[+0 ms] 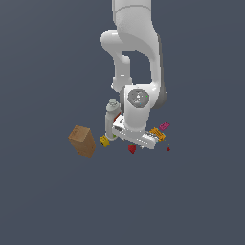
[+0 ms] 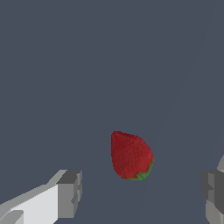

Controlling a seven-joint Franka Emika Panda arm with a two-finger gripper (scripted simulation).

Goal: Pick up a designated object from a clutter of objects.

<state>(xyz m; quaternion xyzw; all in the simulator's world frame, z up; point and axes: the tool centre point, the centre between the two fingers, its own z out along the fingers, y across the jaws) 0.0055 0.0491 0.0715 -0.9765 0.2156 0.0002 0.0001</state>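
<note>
The claw point(image 2: 140, 192) is spread wide, its two grey fingertips point(image 2: 70, 192) standing well apart with nothing pinched between them. In the wrist view the red strawberry point(image 2: 131, 155) sits in the gap between the two tips, touching neither, nearer the middle than either side; a thin green rim shows at its broad end. Whether the tips have reached the level of the berry cannot be told from these views.

In the exterior view the white hand of the arm point(image 1: 136, 119) hangs low over the clutter, tilted, with its long bar sloping down toward the exterior view's right. The strawberry point(image 1: 132, 149) lies just under that bar on the flat grey bench point(image 1: 48, 201), on the near side of the pile.

Just beside the hand, on the exterior view's left, the white bottle point(image 1: 111, 115) stands upright, partly hidden by the hand; its label cannot be read. Below the bottle and near the strawberry, to the exterior view's left, lies the small yellow block point(image 1: 104, 140). Farther out on that side, apart from the rest, stands the brown box point(image 1: 82, 140), tilted with one corner up.

On the exterior view's right of the hand the orange brick point(image 1: 158, 134) shows beside the end of the bar, and the pink brick point(image 1: 164, 126) lies just beyond it, a little farther back. A tiny dark-red speck point(image 1: 168, 149) rests on the bench near these bricks, well to the exterior view's right of the strawberry.
</note>
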